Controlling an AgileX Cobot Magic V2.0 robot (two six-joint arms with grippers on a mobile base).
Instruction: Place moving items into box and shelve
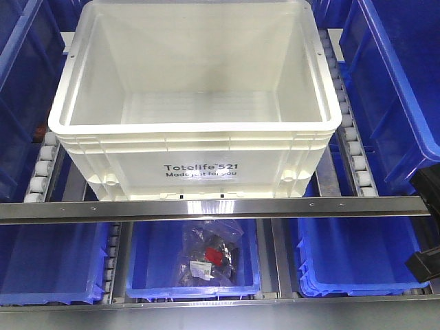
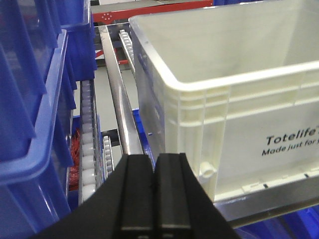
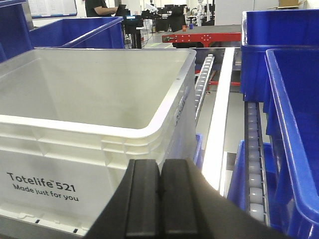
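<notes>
Resting on the roller surface [image 1: 352, 148] of the shelf rack, the white box [image 1: 196, 148] occupies the upper lane and bears the printed text "Totelife 521 Made just for you" on its front wall; its interior shows no contents. A horizontal metal rail [image 1: 206, 208] runs across the front edge of this lane, directly below the box. On the level beneath, a middle blue bin [image 1: 141, 265] holds a clear plastic bag of items [image 1: 210, 258], with dark parts and one red part visible through the film. Further blue bins stand to the left [image 1: 48, 265] and right [image 1: 357, 254] of it on the same level, and larger blue bins flank the white box on both sides. The left end effector [image 2: 153, 194] sits near the front left corner of the box, its two black fingers pressed together with nothing between them. The right end effector [image 3: 160, 199] sits near the front right corner of the box, its fingers likewise closed against each other and holding nothing. Neither end effector touches the box or the bag
</notes>
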